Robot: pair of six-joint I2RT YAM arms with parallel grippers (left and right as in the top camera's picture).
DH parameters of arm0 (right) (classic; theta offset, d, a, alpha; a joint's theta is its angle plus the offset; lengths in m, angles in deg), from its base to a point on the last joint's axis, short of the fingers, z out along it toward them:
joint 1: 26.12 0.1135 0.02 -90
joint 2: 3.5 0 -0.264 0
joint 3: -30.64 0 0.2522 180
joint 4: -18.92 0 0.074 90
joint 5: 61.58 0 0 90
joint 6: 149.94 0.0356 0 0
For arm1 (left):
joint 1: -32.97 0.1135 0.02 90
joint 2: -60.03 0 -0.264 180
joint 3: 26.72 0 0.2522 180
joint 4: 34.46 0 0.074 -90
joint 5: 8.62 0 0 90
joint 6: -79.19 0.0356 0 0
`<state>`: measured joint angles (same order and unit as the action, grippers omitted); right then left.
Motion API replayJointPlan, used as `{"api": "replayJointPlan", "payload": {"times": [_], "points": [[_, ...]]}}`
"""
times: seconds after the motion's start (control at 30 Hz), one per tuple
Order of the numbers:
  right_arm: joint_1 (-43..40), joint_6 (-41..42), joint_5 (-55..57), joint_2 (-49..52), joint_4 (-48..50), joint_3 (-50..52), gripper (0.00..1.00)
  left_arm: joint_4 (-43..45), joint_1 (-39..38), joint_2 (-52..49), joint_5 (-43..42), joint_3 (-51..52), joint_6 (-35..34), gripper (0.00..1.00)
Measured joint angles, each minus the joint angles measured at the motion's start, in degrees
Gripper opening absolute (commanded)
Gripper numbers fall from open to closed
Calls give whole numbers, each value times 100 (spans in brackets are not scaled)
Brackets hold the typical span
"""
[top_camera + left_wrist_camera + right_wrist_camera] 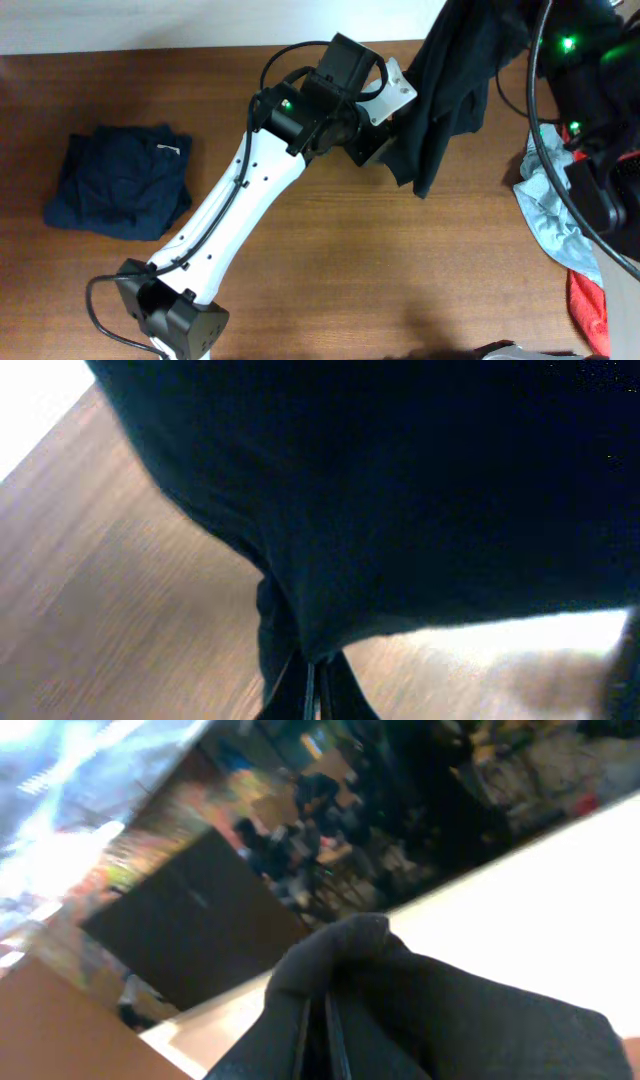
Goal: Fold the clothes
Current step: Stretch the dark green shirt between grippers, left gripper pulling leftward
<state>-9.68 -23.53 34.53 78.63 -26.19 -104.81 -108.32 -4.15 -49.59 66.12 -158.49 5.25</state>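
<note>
Four garments are seen on or above the wooden table. The large black-navy shirt is held up over the far right part of the table, draped loosely, with its lowest corner hanging toward the middle. The left arm is stretched from the near edge up to the shirt's left side. A dark navy garment with a white label is laid folded at the far left, well apart from the right arm. A pale grey-blue garment is bunched at the right edge, with a red-orange garment just nearer. The left pincer is clenched on a fold of the shirt's hanging edge, and the right pincer is clamped on another bunched fold of the same shirt.
</note>
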Motion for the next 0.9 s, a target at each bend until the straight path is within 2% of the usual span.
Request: {"api": "replayJointPlan", "payload": {"times": [0.2, 0.3, 0.5, 0.9], "points": [[0, -562, 634, -20, -1327, -13, 4, -313, 201, 186, 1421, -186, 2, 0], [0, -813, 881, -15, -1886, -13, 4, -310, 509, 470, 1775, -463, 0, 0], [0, -1191, 1353, -9, -3010, -22, 4, -302, 1169, 1250, 2140, -894, 2, 0], [2, -1558, 1753, -179, -4166, -24, 4, -798, 1176, 1961, 2192, -922, 2, 0]]}}
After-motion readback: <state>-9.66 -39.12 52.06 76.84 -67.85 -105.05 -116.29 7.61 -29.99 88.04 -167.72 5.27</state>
